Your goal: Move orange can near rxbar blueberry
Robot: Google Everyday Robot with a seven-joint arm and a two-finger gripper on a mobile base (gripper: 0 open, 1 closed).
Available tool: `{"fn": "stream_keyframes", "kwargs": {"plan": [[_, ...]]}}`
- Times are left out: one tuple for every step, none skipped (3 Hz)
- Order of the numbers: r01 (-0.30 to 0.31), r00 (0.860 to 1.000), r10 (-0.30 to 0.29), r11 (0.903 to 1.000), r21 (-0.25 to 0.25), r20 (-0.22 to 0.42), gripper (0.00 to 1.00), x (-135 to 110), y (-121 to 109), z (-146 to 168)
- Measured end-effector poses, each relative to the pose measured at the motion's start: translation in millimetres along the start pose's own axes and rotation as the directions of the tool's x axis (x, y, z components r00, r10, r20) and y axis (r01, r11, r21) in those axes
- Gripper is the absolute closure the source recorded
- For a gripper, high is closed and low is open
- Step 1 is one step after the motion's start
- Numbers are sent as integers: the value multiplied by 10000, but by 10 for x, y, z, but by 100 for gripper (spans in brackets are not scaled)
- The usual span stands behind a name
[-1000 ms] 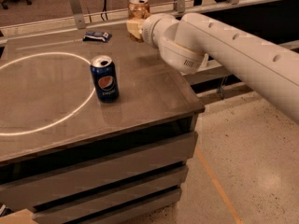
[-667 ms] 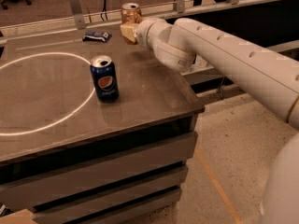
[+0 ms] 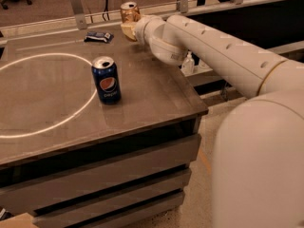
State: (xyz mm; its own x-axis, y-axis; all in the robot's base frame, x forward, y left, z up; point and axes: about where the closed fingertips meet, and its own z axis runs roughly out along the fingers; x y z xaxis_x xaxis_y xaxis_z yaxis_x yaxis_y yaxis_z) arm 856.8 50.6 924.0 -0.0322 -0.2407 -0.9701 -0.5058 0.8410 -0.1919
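Note:
The orange can (image 3: 128,12) is golden-bronze with a silver top. It is held at the far edge of the table, right of the rxbar blueberry (image 3: 99,36), a flat dark blue wrapper lying on the tabletop. My gripper (image 3: 129,23) is at the can's lower part, at the end of my white arm (image 3: 204,46) reaching from the right. It is shut on the orange can. A tan finger shows left of the wrist.
A dark blue Pepsi can (image 3: 106,80) stands upright mid-table on a white ring of light (image 3: 57,122). The brown table (image 3: 156,99) has drawers below. A rail with metal posts (image 3: 76,6) runs behind. A small bottle (image 3: 188,64) stands beyond the right edge.
My arm has carried the orange can to the left along the far edge, closer to the blue wrapper. The Pepsi can has not moved.

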Motion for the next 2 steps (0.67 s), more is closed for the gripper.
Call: {"fn": "stream_keyframes", "kwargs": {"plan": [[78,10000,-78,9998,-164,30,100,47,-24,380],[37,9999,-33,9993,-363,127,100,16,-27,555]]}}
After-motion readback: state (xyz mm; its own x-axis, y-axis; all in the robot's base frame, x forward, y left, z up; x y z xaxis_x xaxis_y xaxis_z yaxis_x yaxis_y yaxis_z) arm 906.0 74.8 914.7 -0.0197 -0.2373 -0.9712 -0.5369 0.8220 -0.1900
